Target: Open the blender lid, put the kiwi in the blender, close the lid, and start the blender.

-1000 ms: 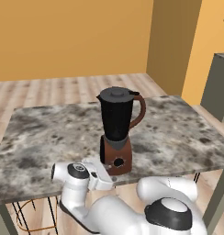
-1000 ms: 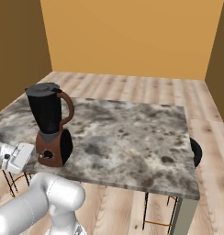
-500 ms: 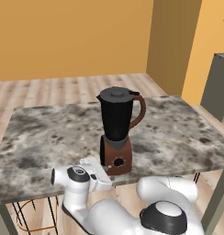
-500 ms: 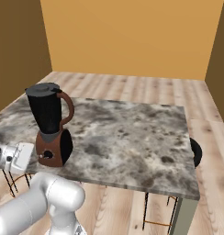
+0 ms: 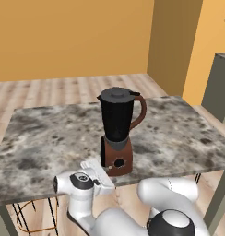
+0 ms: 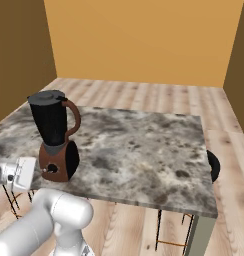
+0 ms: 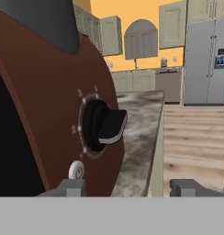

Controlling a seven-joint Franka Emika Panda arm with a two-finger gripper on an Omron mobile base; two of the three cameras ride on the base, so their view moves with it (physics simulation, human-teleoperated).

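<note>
So the blender (image 5: 117, 133) sits center frame in the left base view, near the front edge of the marble table (image 5: 179, 133), blender lid (image 5: 115, 94) on top. Gripper (image 7: 130, 187) hovers right at the base, fingers apart with nothing between them, dial (image 7: 104, 126) just above.

Blender (image 5: 116, 133): black jar, grey collar, reddish-brown handle and base, black dial (image 7: 104, 126) ringed by pale tick marks, small white power button (image 7: 76, 170) at its 7 o'clock. Lid (image 5: 117, 94): dark grey. Table (image 6: 144, 150): mottled grey-brown stone pattern. Floor (image 6: 144, 92): light wood planks. Walls (image 5: 73, 37): orange.
</note>
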